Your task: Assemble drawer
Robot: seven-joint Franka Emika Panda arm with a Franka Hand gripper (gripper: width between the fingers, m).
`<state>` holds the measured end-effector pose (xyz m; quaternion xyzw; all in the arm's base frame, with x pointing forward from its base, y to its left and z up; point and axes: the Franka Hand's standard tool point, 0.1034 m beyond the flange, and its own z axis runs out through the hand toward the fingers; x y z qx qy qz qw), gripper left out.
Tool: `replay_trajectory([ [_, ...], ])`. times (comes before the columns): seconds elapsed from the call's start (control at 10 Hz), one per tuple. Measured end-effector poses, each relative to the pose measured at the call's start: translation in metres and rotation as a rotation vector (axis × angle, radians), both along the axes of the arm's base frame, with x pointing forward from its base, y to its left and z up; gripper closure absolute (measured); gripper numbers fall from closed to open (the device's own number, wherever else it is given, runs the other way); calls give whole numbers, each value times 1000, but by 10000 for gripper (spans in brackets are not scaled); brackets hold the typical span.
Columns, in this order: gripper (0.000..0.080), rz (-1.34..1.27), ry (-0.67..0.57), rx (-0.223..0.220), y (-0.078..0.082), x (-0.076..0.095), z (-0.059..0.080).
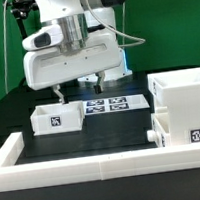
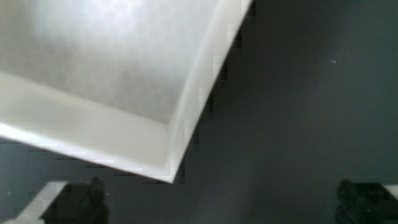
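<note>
1. While I watch from the exterior view, the arm hangs straight down mid-table, gripper (image 1: 79,89) just beyond the loose tray (image 1: 55,119), jaws spread and empty.
2. On the exterior view's right of that tray lies the marker board (image 1: 111,105); farther right stands the case (image 1: 183,91), a knobbed tray (image 1: 177,129) at its lower left. The border wall (image 1: 65,164) runs along the near edge.
3. Only the wrist view shows the loose tray's (image 2: 107,90) bare inside corner, with the fingertips (image 2: 75,203) clear of it.
</note>
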<state>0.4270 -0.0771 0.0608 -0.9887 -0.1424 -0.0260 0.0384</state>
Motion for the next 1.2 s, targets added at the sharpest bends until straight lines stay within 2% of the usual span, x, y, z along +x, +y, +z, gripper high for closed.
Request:
replay_trajectory([
  [0.3, 150, -365, 12, -2, -8, -9, -8],
  [0.4, 150, -444, 38, -3, -7, -21, -22],
  [0.5, 150, -455, 55, -1, -6, -26, -27],
  [0.6, 150, -443, 47, -1, -6, -22, -24],
  [1.0, 150, -411, 40, -7, -4, -23, -27],
  [1.2, 150, -358, 25, -31, 14, -27, -35],
])
